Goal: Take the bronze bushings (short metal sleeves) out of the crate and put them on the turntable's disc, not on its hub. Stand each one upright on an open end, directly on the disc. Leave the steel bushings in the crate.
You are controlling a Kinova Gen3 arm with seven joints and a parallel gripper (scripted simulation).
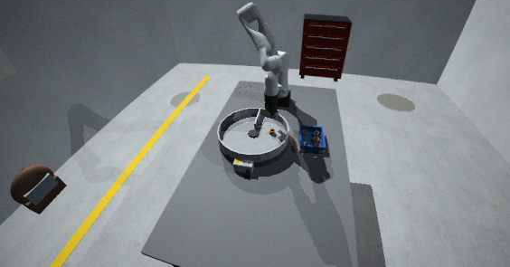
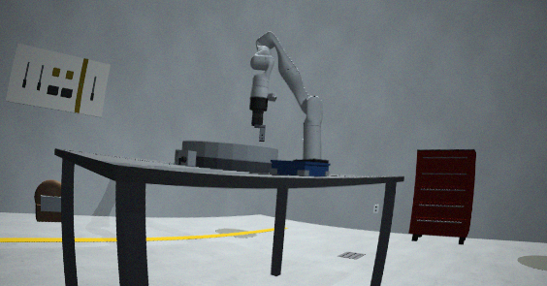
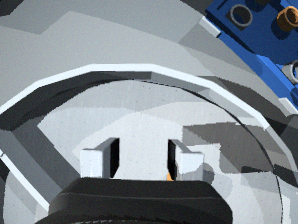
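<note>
The turntable (image 1: 253, 135) is a grey disc inside a raised ring, with a dark hub (image 1: 253, 133) at its middle. One bronze bushing (image 1: 272, 132) stands on the disc to the right of the hub. In the wrist view only an orange sliver of it (image 3: 169, 177) shows by my right finger. My gripper (image 2: 262, 134) hangs above the disc, open and empty; its fingers have nothing between them. The blue crate (image 1: 312, 138) stands right of the turntable with several bushings inside.
A small box with a yellow label (image 1: 242, 166) sits against the turntable's front rim. The arm's base (image 1: 277, 99) stands behind the turntable. A red drawer cabinet (image 1: 325, 46) is on the floor far behind the table.
</note>
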